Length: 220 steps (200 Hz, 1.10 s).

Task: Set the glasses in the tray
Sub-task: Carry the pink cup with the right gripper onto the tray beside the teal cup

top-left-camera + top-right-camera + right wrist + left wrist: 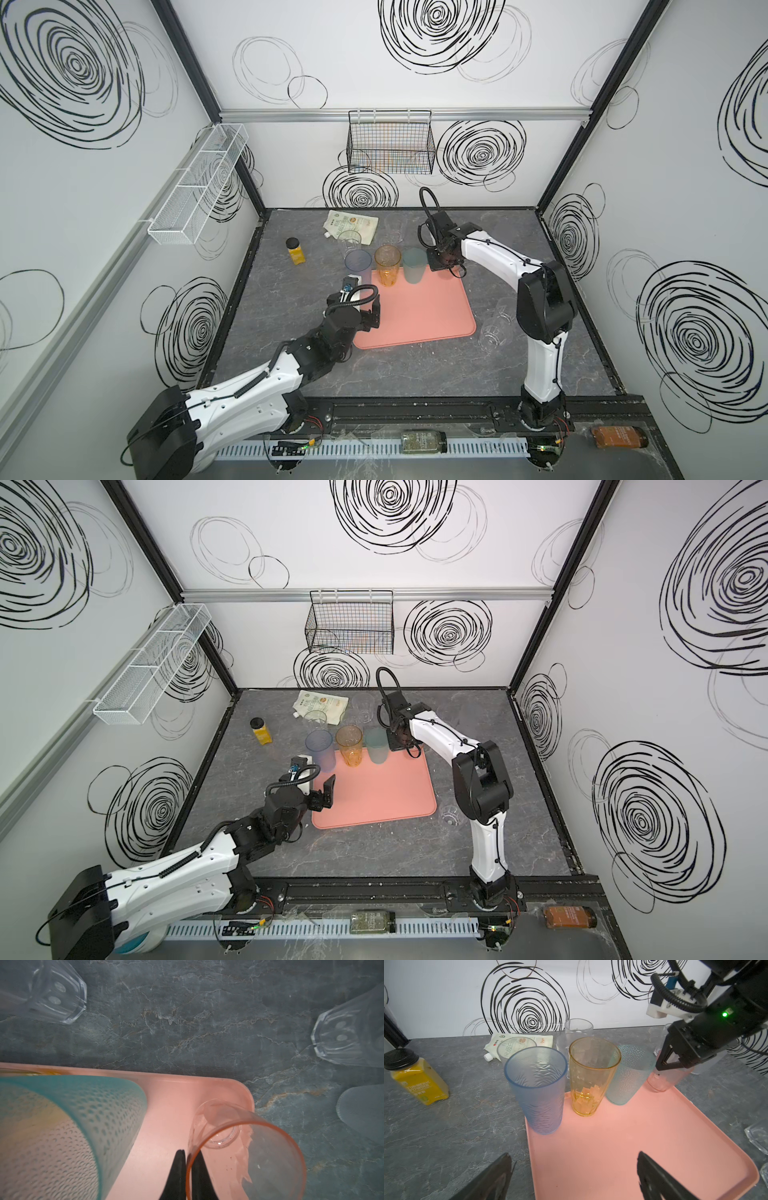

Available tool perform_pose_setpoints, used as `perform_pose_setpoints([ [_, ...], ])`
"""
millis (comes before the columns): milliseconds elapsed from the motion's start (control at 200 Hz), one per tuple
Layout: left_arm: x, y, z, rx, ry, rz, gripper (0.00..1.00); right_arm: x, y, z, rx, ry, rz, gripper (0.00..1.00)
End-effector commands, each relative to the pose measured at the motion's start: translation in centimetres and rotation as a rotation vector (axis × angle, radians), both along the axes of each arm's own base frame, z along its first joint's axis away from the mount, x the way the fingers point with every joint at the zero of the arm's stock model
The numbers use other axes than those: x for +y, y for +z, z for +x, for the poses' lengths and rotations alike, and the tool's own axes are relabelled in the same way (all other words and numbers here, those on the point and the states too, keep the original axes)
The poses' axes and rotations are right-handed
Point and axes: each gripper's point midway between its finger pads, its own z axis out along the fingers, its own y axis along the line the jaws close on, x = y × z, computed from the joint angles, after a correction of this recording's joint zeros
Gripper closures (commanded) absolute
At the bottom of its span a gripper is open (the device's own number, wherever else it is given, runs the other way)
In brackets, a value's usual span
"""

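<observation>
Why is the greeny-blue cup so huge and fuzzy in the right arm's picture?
In the right wrist view the teal glass sits close to the lens, so it looms large and soft, while the tabletop looks sharper; in the left wrist view it looks ordinary and crisp; in a top view a clear glass nearly vanishes against the grey.

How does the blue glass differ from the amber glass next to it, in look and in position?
The blue glass is frosted, with a wavy ripple pattern; the amber glass is clear, with flat facets near its base. The amber glass stands plainly on the tray; the blue glass stands at the tray's corner, and whether its base is fully on is unclear. Both are tall, upright and empty.
</observation>
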Motion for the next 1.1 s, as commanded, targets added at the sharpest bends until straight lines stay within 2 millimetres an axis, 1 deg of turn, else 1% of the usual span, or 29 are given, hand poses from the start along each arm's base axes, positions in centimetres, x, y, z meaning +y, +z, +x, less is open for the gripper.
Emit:
perform_pose_setpoints([
  [0, -0.5, 1.5, 0.5, -0.055, 0.013, -0.033, 0.04, 0.2, -0.2, -0.2, 0.025, 0.023, -0.02, 0.96],
  [225, -1.0, 1.2, 0.5, -0.051, 0.006, -0.036, 0.04, 0.9, -0.5, -0.1, 0.03, 0.038, -0.001, 0.96],
  [520, -1.4, 0.8, 0.5, -0.036, 0.005, -0.043, 0.04, 1.2, -1.4, 1.5, 0.025, 0.022, -0.005, 0.95],
  [740, -1.4, 0.5, 0.5, -0.028, 0.008, -0.043, 0.04, 1.0, -1.9, 2.0, 0.026, 0.012, -0.014, 0.89],
  [790, -1.5, 0.5, 0.4, -0.026, 0.007, -0.041, 0.04, 0.9, -1.7, 2.0, 0.022, 0.01, -0.017, 0.87],
  [860, -1.5, 0.5, 0.4, -0.026, 0.007, -0.043, 0.04, 0.8, -1.2, 2.0, 0.013, 0.01, -0.024, 0.79],
  [901, -1.5, 0.6, 0.4, -0.026, 0.008, -0.044, 0.04, 0.7, -0.7, 2.0, 0.003, 0.008, -0.025, 0.77],
  [1096, -1.3, 0.5, 0.4, -0.02, 0.018, -0.047, 0.04, 0.5, 2.2, 1.6, -0.039, 0.005, -0.009, 0.71],
])
